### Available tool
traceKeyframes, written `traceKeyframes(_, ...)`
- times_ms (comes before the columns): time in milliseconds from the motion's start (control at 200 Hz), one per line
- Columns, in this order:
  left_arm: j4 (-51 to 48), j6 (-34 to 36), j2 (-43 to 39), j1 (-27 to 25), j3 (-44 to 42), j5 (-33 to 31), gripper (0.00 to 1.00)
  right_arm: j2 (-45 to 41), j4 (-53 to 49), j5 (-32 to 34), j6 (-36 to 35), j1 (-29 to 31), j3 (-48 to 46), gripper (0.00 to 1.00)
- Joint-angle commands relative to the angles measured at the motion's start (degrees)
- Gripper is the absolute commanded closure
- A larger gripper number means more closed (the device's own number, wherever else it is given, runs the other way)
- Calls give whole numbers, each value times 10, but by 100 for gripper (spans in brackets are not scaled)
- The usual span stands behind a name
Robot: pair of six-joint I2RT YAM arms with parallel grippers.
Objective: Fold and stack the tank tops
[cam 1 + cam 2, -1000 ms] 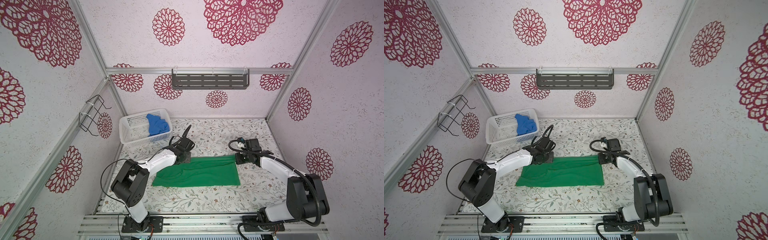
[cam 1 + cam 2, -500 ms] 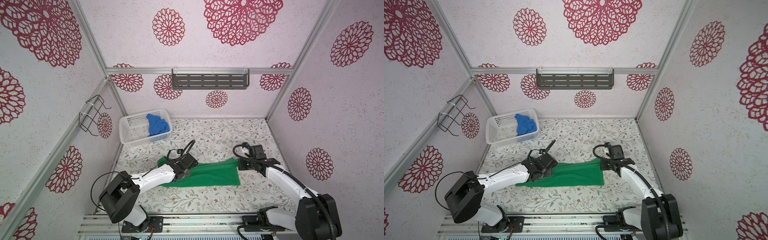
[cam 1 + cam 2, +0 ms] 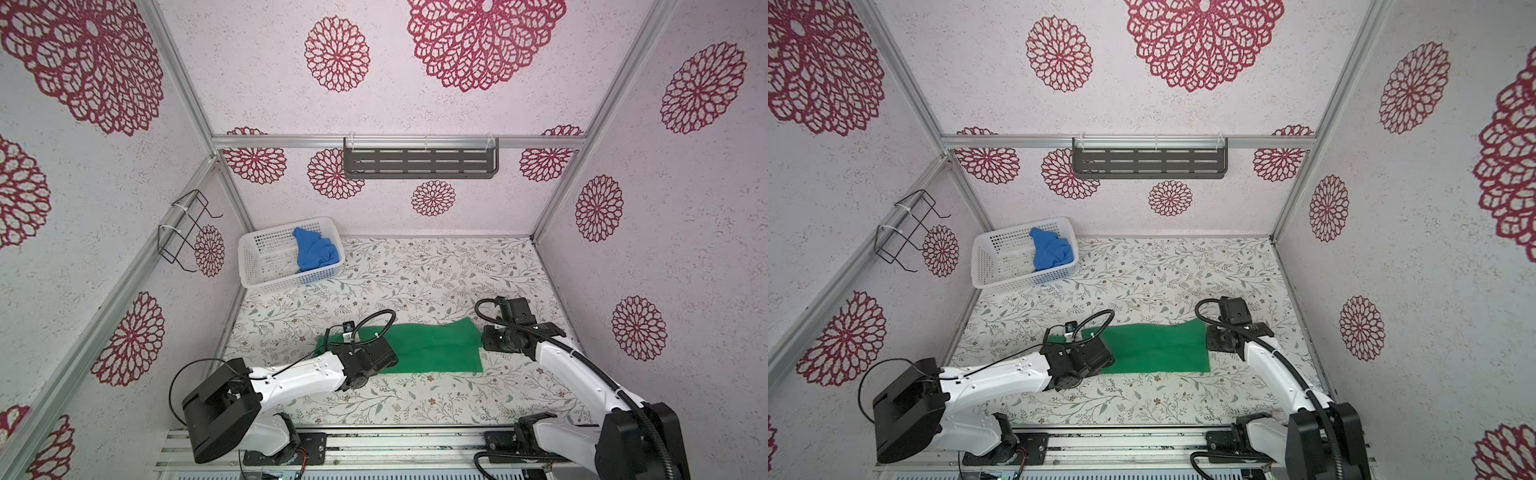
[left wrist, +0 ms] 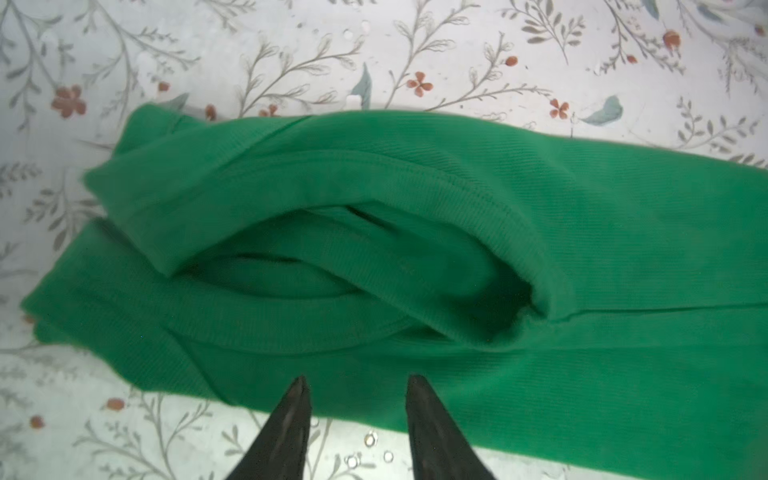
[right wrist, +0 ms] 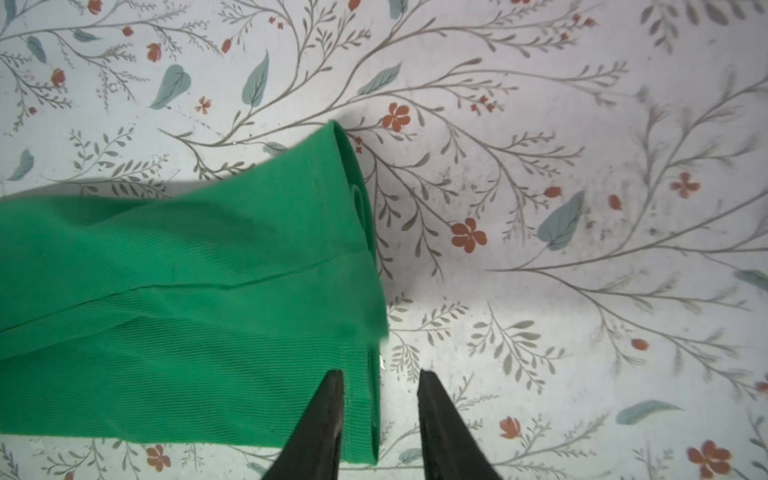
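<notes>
Left gripper (image 4: 357, 384): jaws parted to a moderate gap, nothing clamped; both dark fingers (image 4: 291, 424) poised over the near edge of the green tank top (image 4: 415, 232); whether the tips touch the cloth cannot be told.

Right gripper (image 5: 380, 374): jaws likewise partly apart, not closed on anything; one finger (image 5: 328, 415) lies over the cloth, its partner over bare table, so the hemmed edge of the green tank top (image 5: 187, 291) sits in the gap, unpinched.

Surface: table (image 3: 436, 270) covered in a pale print of grey sprigs and small rust-red flowers; enclosure walls pale with large red floral medallions, aluminium rails at the corners; dark slotted shelf (image 3: 419, 163) on the back wall; black wire rack (image 3: 183, 230) on the left wall. White perforated basket (image 3: 286, 282) at the back left corner of the table; blue tank top (image 3: 313, 251) bunched inside it, towards its right end.

Green tank top (image 3: 436, 347), in both top views: flat on the front half of the table, between the two arms, well apart from the basket; folded into a long strip; long axis left to right across the table. Curved stitched openings at the left end, under the left wrist; straight hem at the right end, just beside the right wrist.
</notes>
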Motion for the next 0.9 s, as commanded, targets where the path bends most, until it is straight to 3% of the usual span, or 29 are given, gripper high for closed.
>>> traceKeyframes(0, -83, -28, -41, 8, 19, -51, 49, -9, -26, 32, 3, -2, 38, 55)
traceKeyframes(150, -100, 42, -70, 68, 47, -52, 47, -5, -21, 11, 4, 1, 66, 53)
traceKeyframes(305, -74, 114, -91, 163, 19, 15, 49, 13, -1, -19, 30, 20, 67, 53)
traceKeyframes(520, -8, 166, -93, 261, -38, 100, 50, 57, 8, -5, 71, 30, 66, 55)
traceKeyframes(741, 51, 191, -35, 288, -40, 140, 48, 79, 13, -12, 87, -1, 71, 63)
traceKeyframes(891, 79, 204, 4, 297, -34, 157, 60, 103, 38, -21, 84, -8, 50, 64)
